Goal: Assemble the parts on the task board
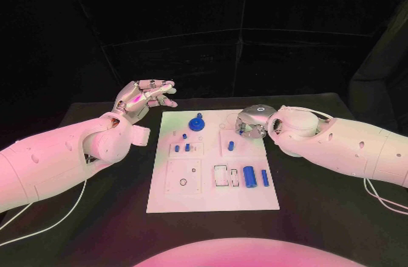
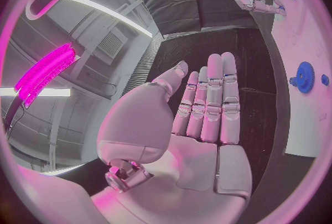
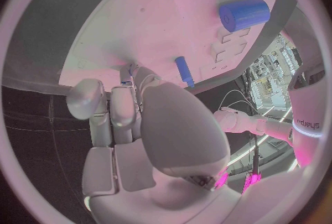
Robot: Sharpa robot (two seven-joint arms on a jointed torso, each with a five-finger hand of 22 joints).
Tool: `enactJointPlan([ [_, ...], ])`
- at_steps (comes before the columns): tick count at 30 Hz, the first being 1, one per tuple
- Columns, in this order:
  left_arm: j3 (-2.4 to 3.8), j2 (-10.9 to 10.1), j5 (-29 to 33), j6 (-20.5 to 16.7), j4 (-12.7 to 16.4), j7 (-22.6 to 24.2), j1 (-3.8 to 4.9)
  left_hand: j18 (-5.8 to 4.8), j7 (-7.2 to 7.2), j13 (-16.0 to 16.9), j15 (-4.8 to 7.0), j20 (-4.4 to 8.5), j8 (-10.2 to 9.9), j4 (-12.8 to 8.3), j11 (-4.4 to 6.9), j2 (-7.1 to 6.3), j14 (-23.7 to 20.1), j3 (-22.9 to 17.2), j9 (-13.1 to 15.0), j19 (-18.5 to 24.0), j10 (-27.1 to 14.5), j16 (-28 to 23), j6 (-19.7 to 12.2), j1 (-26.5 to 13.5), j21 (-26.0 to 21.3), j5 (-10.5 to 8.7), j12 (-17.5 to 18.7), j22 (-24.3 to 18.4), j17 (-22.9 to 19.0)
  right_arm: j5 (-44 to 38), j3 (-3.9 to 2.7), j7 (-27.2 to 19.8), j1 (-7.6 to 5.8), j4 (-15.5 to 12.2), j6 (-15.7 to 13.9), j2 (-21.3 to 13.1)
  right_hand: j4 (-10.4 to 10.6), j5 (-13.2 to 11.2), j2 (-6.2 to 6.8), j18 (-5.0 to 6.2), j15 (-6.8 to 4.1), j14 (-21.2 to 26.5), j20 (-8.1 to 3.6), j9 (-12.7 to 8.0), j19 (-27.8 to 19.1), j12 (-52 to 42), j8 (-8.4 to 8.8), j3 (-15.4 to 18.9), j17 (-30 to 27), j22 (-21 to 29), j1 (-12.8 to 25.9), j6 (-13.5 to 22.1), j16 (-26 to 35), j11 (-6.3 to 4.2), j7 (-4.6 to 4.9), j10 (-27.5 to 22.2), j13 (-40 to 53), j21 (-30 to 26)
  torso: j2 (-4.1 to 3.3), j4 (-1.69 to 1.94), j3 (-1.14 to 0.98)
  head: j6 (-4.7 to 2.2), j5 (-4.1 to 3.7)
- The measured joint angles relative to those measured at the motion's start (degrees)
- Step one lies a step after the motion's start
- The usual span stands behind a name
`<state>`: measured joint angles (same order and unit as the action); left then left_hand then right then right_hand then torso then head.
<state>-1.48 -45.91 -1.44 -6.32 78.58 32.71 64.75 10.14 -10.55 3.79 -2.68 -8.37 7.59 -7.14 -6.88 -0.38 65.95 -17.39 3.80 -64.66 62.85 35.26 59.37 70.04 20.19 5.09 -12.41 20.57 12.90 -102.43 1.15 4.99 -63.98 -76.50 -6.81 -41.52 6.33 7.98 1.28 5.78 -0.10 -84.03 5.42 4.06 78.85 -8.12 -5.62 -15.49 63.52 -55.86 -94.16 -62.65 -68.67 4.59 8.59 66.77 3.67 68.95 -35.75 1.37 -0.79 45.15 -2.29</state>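
Note:
The white task board [image 1: 213, 190] lies in the middle of the table. A blue gear-shaped part [image 1: 197, 124] stands near its far edge, also visible in the left wrist view [image 2: 304, 76]. Small blue pegs [image 1: 182, 147] sit left of centre and one slim peg [image 1: 230, 144] lies right of them. A thick blue cylinder [image 1: 250, 176] and a thinner one [image 1: 265, 177] lie on the right side. My left hand [image 1: 144, 96] is raised off the board's far left corner, fingers stretched, holding nothing. My right hand [image 1: 253, 121] is curled over the far right corner, fingertips [image 3: 128, 83] down on the board; what lies under them is hidden.
Cut-out recesses [image 1: 226, 175] and a square plate with a round hole [image 1: 183, 177] mark the board's near half. Black table [image 1: 323, 220] surrounds the board. A white cable [image 1: 51, 223] trails on the table under my left arm.

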Motion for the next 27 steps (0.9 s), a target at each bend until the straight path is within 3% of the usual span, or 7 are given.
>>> enactJointPlan([
  [3, 0.0, 0.0, 0.0, 0.0, 0.0, 0.0, 0.0, 0.0, 0.0, 0.0, 0.0, 0.0, -0.3, -0.1, 0.0, 0.0, 0.0, 0.1, 0.0, 0.0, 0.0, -0.3, 0.0, 0.0, 0.0, 0.0, 0.0, -0.1, 0.0, 0.0, 0.0, 0.1, 0.01, 0.0, -0.1, 0.0, -1.4, -0.7, 1.82, 0.0, -0.21, 0.2, 0.0, 0.0, 0.0, 0.8, 0.37, -4.3, 0.0, -0.4, 1.9, -0.6, -0.4, 0.01, -0.02, 0.8, 0.0, 0.4, 0.01, 0.0, 0.01, 0.05, -0.04],
  [11, 0.0, 0.0, 0.0, 0.0, -0.1, -0.2, 0.0, 0.0, -0.03, 0.0, 0.2, 0.0, -0.3, -0.1, -0.03, 0.23, 0.2, 0.1, 0.0, 0.0, 0.0, -0.3, 0.0, 0.2, 0.0, 0.0, 0.0, -0.2, 0.0, 0.0, 0.11, 0.6, 0.27, -1.4, -1.8, -1.1, -4.0, -1.1, 2.98, 0.0, -0.44, 0.0, -0.21, 0.0, 0.2, 1.3, 0.7, -10.3, 0.2, -1.0, 5.7, -1.1, -0.9, 0.33, -0.06, 1.3, 0.4, 0.8, 0.07, 0.0, 0.02, 0.19, -0.05],
  [13, 0.0, -0.1, 0.0, 0.0, -0.1, -0.3, 0.0, 0.0, -0.21, 0.0, 0.09, -0.12, -0.3, -0.1, -0.2, 0.23, 0.3, 0.1, 0.0, -0.1, -0.2, -0.5, -0.2, 0.2, -0.2, 0.0, 0.0, -0.3, 0.0, 0.0, 0.11, 0.7, 0.27, -2.0, -2.5, -1.5, -4.3, -1.1, 3.23, 0.0, -0.44, 0.0, -0.21, 0.0, 0.2, 1.6, 0.97, -10.8, 0.2, -1.0, 6.0, -1.2, -0.9, -0.09, 0.0, 1.7, 0.3, 1.1, 0.08, 0.0, 0.04, 0.2, -0.05],
  [27, -0.01, -0.1, 0.1, -0.1, -0.3, -0.8, 0.0, -0.01, -0.4, 0.0, -0.01, -0.2, -0.5, -0.3, -0.19, 0.23, 0.4, 0.3, 0.0, -0.2, -0.6, -0.9, -0.4, 0.2, -0.4, 0.0, 0.0, -0.5, -0.1, 1.2, 0.03, 1.6, 0.2, -6.4, -7.9, -4.4, -5.5, -1.1, 3.98, 0.0, -0.43, 0.0, -0.21, 0.0, 0.2, 1.8, 1.0, -12.6, 0.1, -1.1, 7.5, -1.2, -1.1, -0.09, 0.03, 1.7, 0.3, 1.1, 0.08, 0.0, 0.07, 0.05, -0.38],
])
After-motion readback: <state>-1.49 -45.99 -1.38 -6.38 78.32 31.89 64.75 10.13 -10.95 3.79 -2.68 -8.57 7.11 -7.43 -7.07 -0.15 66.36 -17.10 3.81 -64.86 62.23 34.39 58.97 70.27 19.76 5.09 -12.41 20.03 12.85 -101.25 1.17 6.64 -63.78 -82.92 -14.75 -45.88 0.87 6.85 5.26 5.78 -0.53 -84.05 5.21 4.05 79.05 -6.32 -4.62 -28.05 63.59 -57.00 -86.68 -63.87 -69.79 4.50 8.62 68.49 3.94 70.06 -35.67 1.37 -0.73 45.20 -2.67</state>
